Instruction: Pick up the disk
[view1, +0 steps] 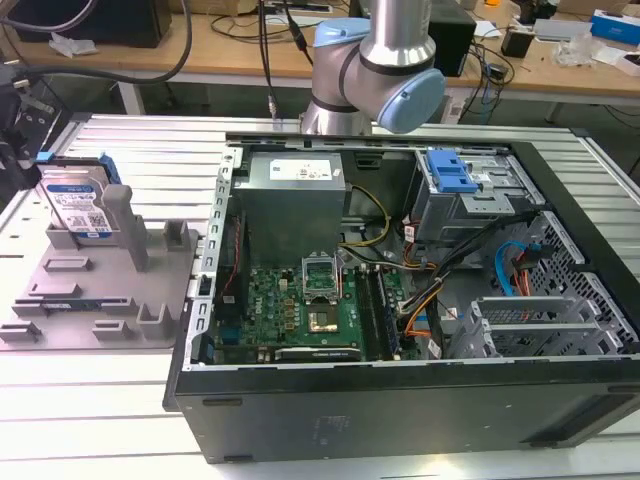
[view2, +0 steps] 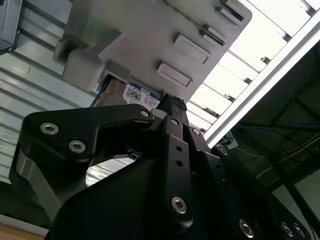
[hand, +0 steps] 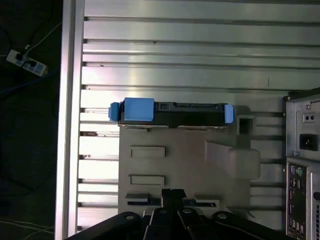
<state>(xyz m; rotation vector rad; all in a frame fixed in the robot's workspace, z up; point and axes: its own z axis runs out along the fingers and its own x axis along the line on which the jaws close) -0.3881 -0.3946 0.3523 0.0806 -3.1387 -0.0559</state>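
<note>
**Closed gripper hangs over tray, disk standing untouched**

Closest to the arm's cameras, the black gripper (hand: 173, 192) (view2: 167, 102) has its fingertips pressed together with nothing between them, as seen in the first wrist view. It hangs above the grey holder tray (hand: 175, 165) (view2: 150, 35) and is clear of the disk (hand: 172, 111). Past the gripper, the disk stands on its edge in a slot at the tray's far end, with a blue rail (hand: 138, 109) on each side. Part of its white-and-blue label (view2: 140, 95) shows in the second wrist view. Beyond the tray runs the slatted metal table (hand: 175, 50).

In the exterior view, an open computer case (view1: 400, 400) lies nearest the camera, with its green circuit board (view1: 300, 310) and wiring exposed. The tray (view1: 100, 290) sits just beside the case on the exterior view's left. The disk (view1: 78, 205) is upright at the tray's back end, its label facing the camera. Behind the case rises the grey-and-blue arm (view1: 375, 60), and wooden workbenches (view1: 230, 50) with cables on them stand farthest back.
</note>
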